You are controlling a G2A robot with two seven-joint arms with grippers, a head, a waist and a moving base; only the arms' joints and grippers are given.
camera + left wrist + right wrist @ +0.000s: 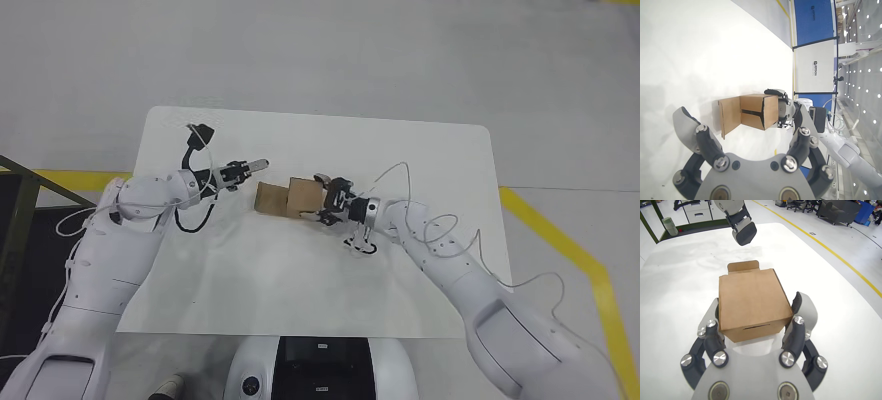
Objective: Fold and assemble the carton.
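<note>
A brown cardboard carton (283, 196) lies on its side near the middle of the white table (400, 290). My right gripper (328, 203) is closing on the carton (751, 298), one finger on each side wall near the closed end with the slot. At the far end, the lid flap (728, 115) with its tuck tab stands open, and the inner end flaps (751, 111) are folded in. My left gripper (742, 123) hangs open a short way from that end, touching nothing. It also appears above the table beyond the carton as the left gripper (743, 234).
A loose black cable (362, 246) from the right arm hangs above the table close to the carton. A dark green frame (18, 185) stands off the table's left edge. Yellow floor tape (560, 240) runs past the right side.
</note>
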